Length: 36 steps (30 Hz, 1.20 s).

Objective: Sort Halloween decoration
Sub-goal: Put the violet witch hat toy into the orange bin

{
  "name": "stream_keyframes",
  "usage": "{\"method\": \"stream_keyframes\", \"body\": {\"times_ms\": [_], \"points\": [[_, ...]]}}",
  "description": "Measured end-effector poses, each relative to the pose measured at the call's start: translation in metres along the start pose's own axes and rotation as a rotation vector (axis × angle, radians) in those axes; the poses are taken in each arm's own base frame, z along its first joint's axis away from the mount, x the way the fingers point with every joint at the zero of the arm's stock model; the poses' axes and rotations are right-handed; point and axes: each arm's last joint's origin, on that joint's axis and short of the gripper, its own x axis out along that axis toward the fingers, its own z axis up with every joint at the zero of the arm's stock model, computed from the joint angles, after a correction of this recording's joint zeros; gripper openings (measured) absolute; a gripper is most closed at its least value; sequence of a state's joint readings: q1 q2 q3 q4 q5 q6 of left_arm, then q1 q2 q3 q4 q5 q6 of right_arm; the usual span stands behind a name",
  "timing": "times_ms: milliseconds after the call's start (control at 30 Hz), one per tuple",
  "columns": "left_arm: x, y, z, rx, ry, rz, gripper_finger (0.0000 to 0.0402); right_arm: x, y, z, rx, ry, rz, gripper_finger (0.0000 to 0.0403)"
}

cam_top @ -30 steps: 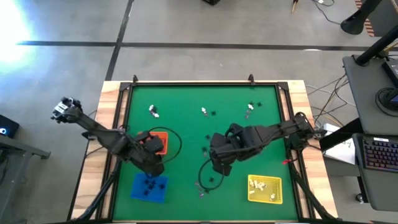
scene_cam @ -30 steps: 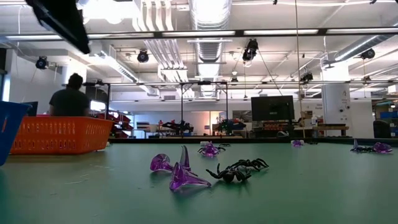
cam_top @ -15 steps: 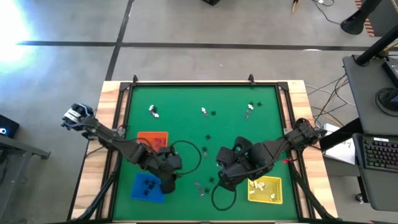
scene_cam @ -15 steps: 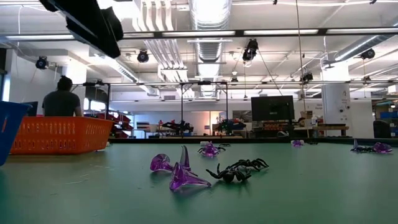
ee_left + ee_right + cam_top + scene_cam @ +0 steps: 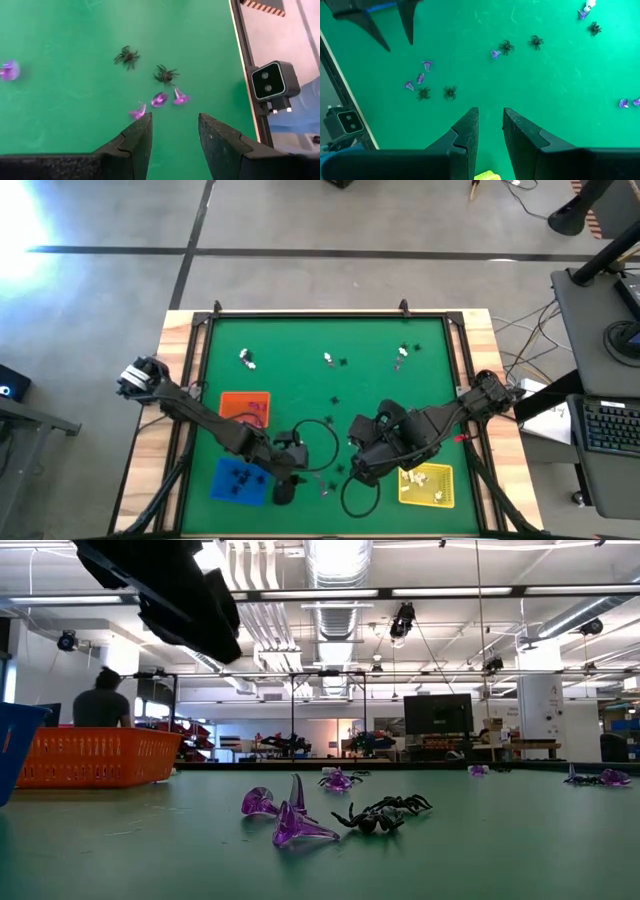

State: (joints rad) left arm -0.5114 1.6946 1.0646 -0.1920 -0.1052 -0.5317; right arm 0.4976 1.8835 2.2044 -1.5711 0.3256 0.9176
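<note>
Green table [image 5: 300, 345] w/ three trays: orange tray [image 5: 240, 402], blue tray [image 5: 228, 480], yellow tray [image 5: 428, 485]. Blue holds black bits, yellow holds white ones.

Left arm reaches across the front of the table; left gripper [image 5: 174, 131] hangs above the mat, jaws spread, nothing betw. them. Right gripper [image 5: 490, 129] sits near the yellow tray, jaws apart w/ a narrow gap, empty; a corner of the yellow tray shows just under its fingers.

Halloween decoration, rel. to the left jaws: three purple trinkets [image 5: 160, 99] just ahead of the tips, one [image 5: 137, 112] in line with the fingertip [image 5: 145, 121] but well below it. Two black spiders [image 5: 127, 56] farther ahead, the closer spider [image 5: 165, 75] right behind the purple cluster. Another purple piece lies off to the side, near the frame edge. Low view shows the purple shapes [image 5: 285, 818] lying tipped on the mat beside a spider [image 5: 380, 814], close but apart. More bits scattered at the far side of the table [image 5: 246, 360], well away from both grippers.

Risks, my guess:
- Purple pcs + spider are packed close; spread jaws could close on two colours at once → wrong tray.
- Pcs are tiny and tipped; fingers may skid one away or pinch only mat.
- Both arms are near each other at the front; the right gripper heading for the same cluster could bump the left.
- Spider legs may snag a neighbour and drag it along.
</note>
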Motion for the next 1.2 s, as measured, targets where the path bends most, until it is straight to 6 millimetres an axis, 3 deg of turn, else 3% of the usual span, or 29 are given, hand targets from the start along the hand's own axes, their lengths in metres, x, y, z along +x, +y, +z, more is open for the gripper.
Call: {"method": "stream_keyframes", "body": {"times_ms": [433, 1200], "points": [[0.045, -0.006, 0.012, 0.135, 0.078, 0.007, 0.0142, 0.000, 0.000, 0.000, -0.005, 0.001, 0.000, 0.0082], [0.062, 0.014, 0.014, 0.175, 0.134, 0.003, 0.0142, 0.000, 0.000, 0.000, -0.009, 0.004, 0.000, 0.0082]]}}
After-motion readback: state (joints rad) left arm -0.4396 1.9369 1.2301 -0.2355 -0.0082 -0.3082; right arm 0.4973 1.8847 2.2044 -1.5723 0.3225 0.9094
